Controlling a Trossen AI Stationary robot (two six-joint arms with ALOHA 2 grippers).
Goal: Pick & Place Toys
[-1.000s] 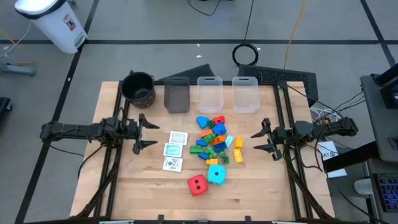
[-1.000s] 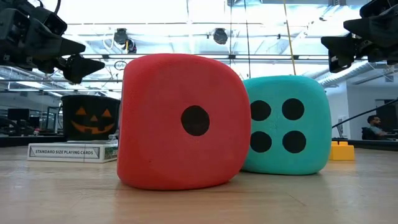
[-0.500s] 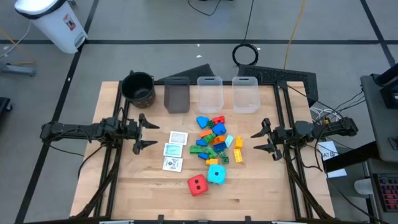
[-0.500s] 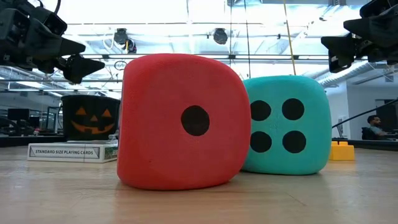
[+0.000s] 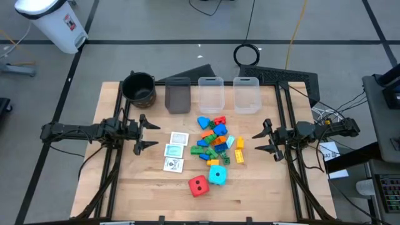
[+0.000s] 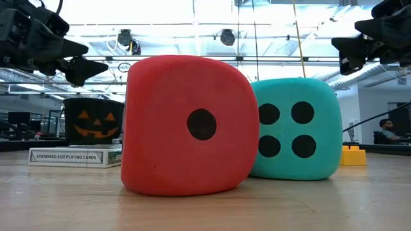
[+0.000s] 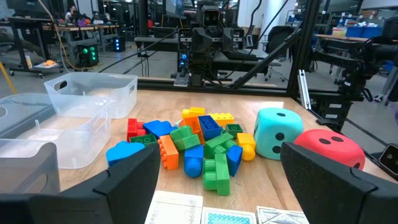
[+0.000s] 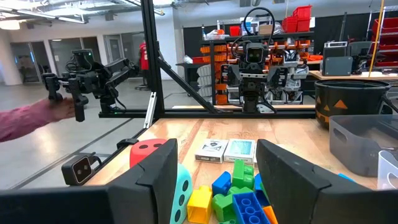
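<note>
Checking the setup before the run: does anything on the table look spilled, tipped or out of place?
Nothing stands out. The bricks sit in one loose heap, the bins stand upright, and both dice rest flat.

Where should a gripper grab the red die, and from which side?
Take the red die from above, across two flat opposite faces, fingers on the sides turned toward and away from the camera in the low view. The cyan die touches one side, so a finger probably will not fit there. The left gripper and right gripper are both open, away from it.
</note>
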